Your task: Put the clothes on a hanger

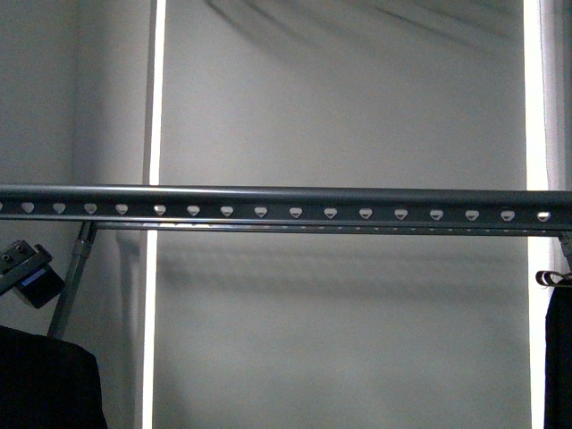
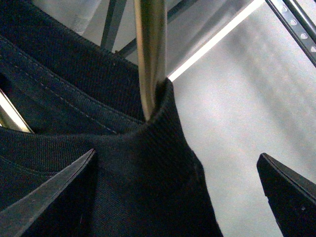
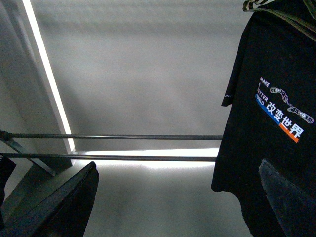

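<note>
- Left arm (image 1: pixel 27 271): from my front view I get only a tilted grey-and-black piece of it. It sits low on the left, below the rail (image 1: pixel 286 207) and just beside the slanted strut (image 1: pixel 71 286). Black cloth (image 1: pixel 45 375) fills the corner under it.
- Left gripper (image 2: pixel 177 153): the jaws are spread wide and clamp nothing. They point upward, with the rail crossing the far corner of the wrist view.
- Black garment (image 2: pixel 98 148): ribbed neckband with a stitched seam. It covers the space from one finger (image 2: pixel 49 197) to about the middle of the gap. The other finger (image 2: pixel 291 195) stands clear of it against the pale wall. A brass-toned metal rod (image 2: pixel 150 54) rises out of the neckband, touching the rib. I cannot tell whether this is the printed shirt.
- Right gripper (image 3: pixel 177 163): the jaws are wide and empty. Two thin bars (image 3: pixel 108 137) run across behind the gap.
- T-shirt (image 3: pixel 266 123): black and short-sleeved, hanging upright with the print toward my right wrist camera and a small white mark at the sleeve hem. It is outside the jaws, beyond one finger (image 3: pixel 291 197), which overlaps its lower part in the view.
- Dark garment with striped loop (image 1: pixel 556 340): at the right edge of the front view, below the rail.
</note>
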You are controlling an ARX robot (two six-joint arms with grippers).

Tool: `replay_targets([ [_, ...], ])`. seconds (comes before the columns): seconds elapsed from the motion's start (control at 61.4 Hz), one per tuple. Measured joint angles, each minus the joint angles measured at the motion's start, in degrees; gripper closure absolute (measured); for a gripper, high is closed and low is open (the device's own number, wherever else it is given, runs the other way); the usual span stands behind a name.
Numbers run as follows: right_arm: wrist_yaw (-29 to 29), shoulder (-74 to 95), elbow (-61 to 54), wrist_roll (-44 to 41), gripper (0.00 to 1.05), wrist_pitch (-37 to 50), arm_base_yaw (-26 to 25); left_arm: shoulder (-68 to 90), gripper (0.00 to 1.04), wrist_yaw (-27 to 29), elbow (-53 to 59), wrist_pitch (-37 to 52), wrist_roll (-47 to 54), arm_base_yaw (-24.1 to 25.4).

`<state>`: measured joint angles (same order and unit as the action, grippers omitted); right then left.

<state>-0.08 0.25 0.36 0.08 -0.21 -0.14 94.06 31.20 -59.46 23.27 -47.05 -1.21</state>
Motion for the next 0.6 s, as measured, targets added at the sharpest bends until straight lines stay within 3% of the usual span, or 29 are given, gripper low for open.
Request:
replay_targets([
  [0.488,0.00,0.00,0.00,0.00,0.07,0.00,0.00,-1.16,0.86,-4.28,-0.52,-0.87,4.63,-0.07],
  [0.602,0.00,0.00,0.00,0.00,0.07,0.00,0.00,-3.61,0.99,-7.26,2.08,-2.47,2.95,-0.11],
])
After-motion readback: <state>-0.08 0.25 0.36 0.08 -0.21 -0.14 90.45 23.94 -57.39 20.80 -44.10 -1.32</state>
